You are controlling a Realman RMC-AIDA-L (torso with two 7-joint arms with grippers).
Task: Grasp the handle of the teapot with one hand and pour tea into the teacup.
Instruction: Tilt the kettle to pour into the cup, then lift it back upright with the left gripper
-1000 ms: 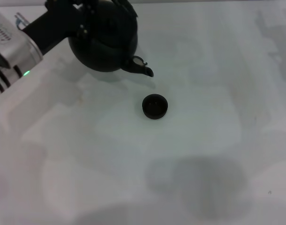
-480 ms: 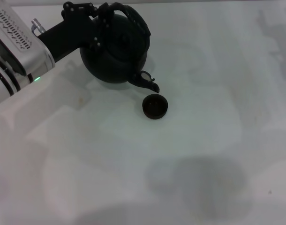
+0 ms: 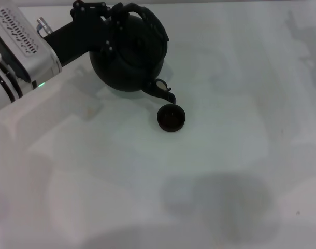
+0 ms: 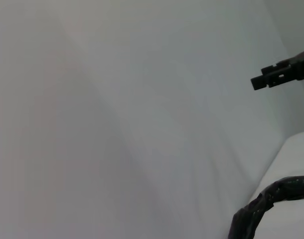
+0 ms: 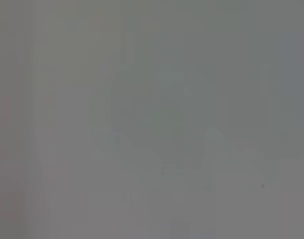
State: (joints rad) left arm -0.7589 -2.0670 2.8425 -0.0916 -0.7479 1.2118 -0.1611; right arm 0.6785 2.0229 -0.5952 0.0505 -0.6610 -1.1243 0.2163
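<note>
Left gripper (image 3: pixel 115 16) was clamped on the handle (image 3: pixel 147 19) of the teapot (image 3: pixel 128 56), reaching in from the left at the far side of the white table (image 3: pixel 225 155). Teapot hung tilted, spout (image 3: pixel 166 93) angled down, its tip just above the far rim of the teacup (image 3: pixel 171 118). Teacup sat upright on the table, just in front of the pot and toward the right. Left wrist view caught only a stretch of the wrapped handle (image 4: pixel 264 204). Right gripper nowhere in sight; right wrist view showed blank surface.
</note>
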